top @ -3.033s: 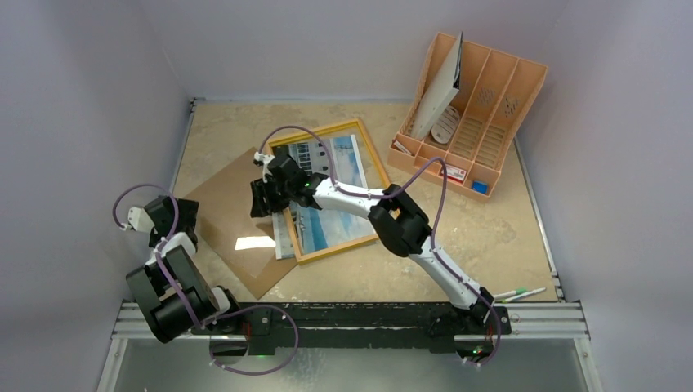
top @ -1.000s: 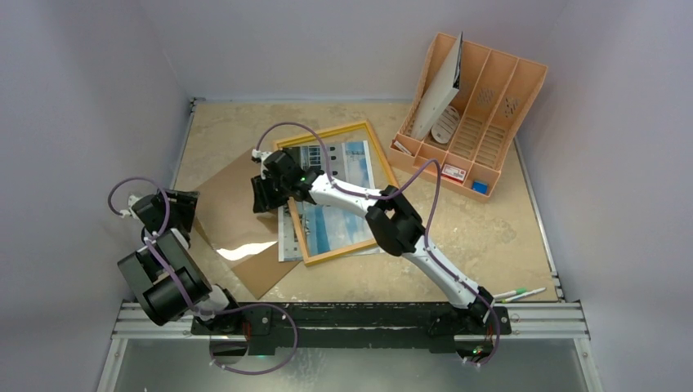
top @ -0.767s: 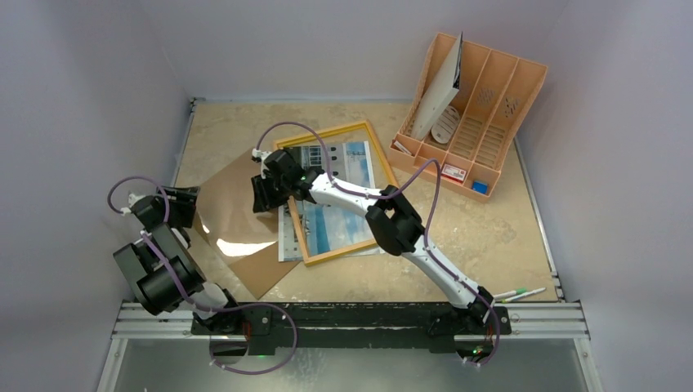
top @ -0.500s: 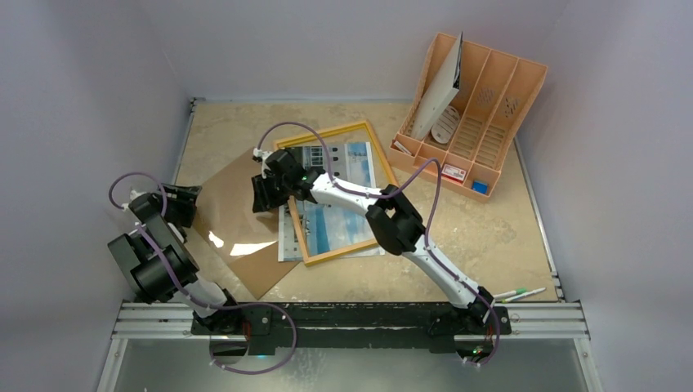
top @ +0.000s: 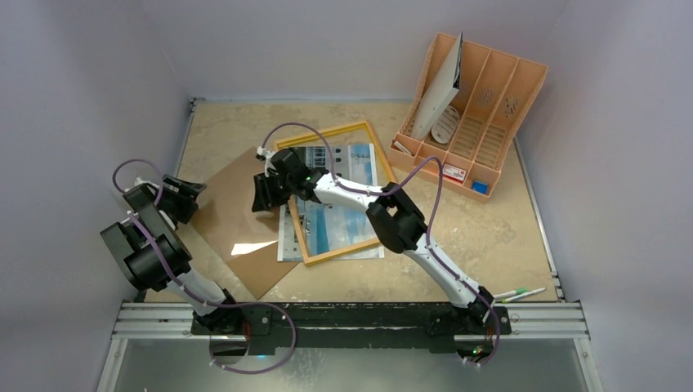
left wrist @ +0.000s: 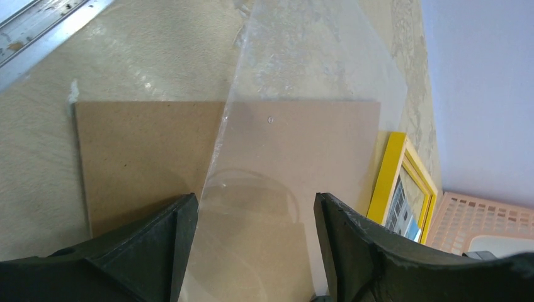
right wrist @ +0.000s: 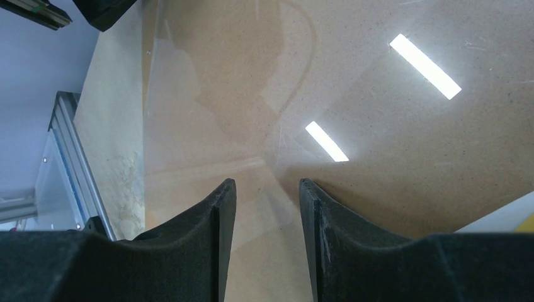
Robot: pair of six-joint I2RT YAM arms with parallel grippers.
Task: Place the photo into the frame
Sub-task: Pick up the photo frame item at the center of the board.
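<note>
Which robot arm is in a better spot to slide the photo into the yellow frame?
Probably the right one. The right fingers hang just beside the photo, which pokes out past the frame. The left fingers are far off, over the clear sheet on the brown board.

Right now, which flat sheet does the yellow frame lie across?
The photo of the building: the frame has a rail crossing it, one corner sticking out. The brown board and clear sheet lie beside the frame.
</note>
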